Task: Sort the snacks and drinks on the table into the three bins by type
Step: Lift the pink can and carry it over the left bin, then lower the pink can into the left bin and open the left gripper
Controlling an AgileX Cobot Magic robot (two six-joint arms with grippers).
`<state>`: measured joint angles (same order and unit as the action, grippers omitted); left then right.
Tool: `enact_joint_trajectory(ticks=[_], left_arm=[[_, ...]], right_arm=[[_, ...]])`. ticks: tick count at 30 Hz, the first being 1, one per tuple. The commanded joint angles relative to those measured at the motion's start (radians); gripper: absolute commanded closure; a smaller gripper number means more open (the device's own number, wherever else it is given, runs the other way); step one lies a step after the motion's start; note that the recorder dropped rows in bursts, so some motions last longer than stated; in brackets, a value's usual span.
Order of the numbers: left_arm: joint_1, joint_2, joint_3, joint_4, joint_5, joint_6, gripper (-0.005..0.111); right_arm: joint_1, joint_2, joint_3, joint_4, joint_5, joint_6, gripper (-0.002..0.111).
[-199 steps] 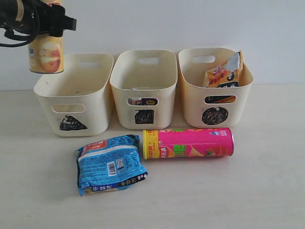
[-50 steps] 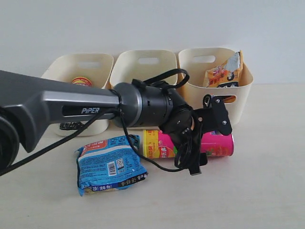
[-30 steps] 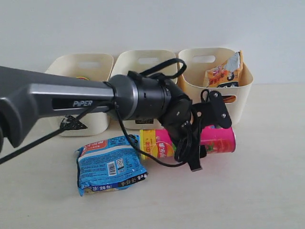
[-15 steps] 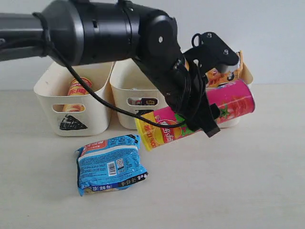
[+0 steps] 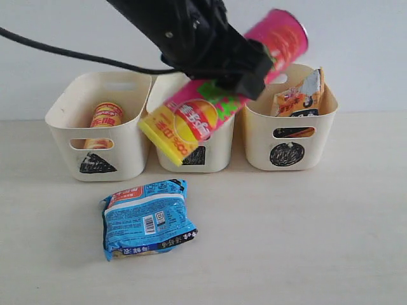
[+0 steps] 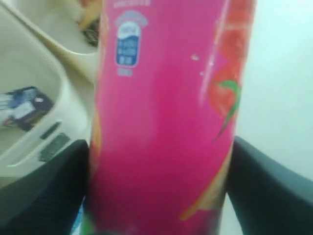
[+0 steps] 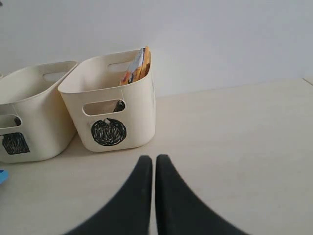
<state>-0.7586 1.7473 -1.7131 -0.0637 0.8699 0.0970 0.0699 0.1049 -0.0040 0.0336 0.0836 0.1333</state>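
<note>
My left gripper (image 5: 243,68) is shut on the pink chip can (image 5: 222,95) and holds it in the air, tilted, in front of the square bin (image 5: 216,160). Its yellow end points down and left. In the left wrist view the pink chip can (image 6: 161,117) fills the space between the two black fingers (image 6: 46,196). The yellow chip can (image 5: 102,121) stands in the triangle bin (image 5: 63,136). An orange-and-black bag (image 5: 297,96) leans in the circle bin (image 5: 318,136). The blue packet (image 5: 147,218) lies on the table (image 5: 305,241). My right gripper (image 7: 154,164) is shut and empty, well above the table.
A white and blue carton (image 6: 22,105) lies inside a bin below the held can. From the right wrist I see the circle bin (image 7: 137,122), the bag (image 7: 138,66) and part of the square bin (image 7: 34,132). A pale wall stands behind the bins.
The left gripper has closed on the pink can lying on the table and lifted it up and back, tilting it steeply in front of the middle bin.
</note>
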Motion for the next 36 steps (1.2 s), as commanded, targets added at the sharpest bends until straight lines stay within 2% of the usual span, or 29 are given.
enact_joint_trajectory(ticks=[1,8,14,17,26,36], left_arm=[[0.091,-0.063,-0.004,-0.003,0.002,-0.053,0.102],[0.254,-0.098,-0.004,0.0,-0.044,-0.097,0.102],[0.382,-0.098,-0.004,0.0,-0.2,-0.198,0.102],[0.423,-0.098,-0.004,0.0,-0.292,-0.215,0.102],[0.479,-0.025,-0.004,-0.008,-0.473,-0.217,0.102],[0.482,0.135,-0.004,-0.006,-0.586,-0.237,0.102]], right_arm=[[0.0,-0.001,0.004,-0.002,-0.001,-0.001,0.108],[0.0,-0.001,0.004,-0.002,-0.001,-0.001,0.108],[0.0,-0.001,0.004,-0.002,-0.001,-0.001,0.108],[0.0,-0.001,0.004,-0.002,-0.001,-0.001,0.108],[0.0,-0.001,0.004,-0.002,-0.001,0.0,0.108],[0.0,-0.001,0.004,-0.002,-0.001,0.0,0.108]])
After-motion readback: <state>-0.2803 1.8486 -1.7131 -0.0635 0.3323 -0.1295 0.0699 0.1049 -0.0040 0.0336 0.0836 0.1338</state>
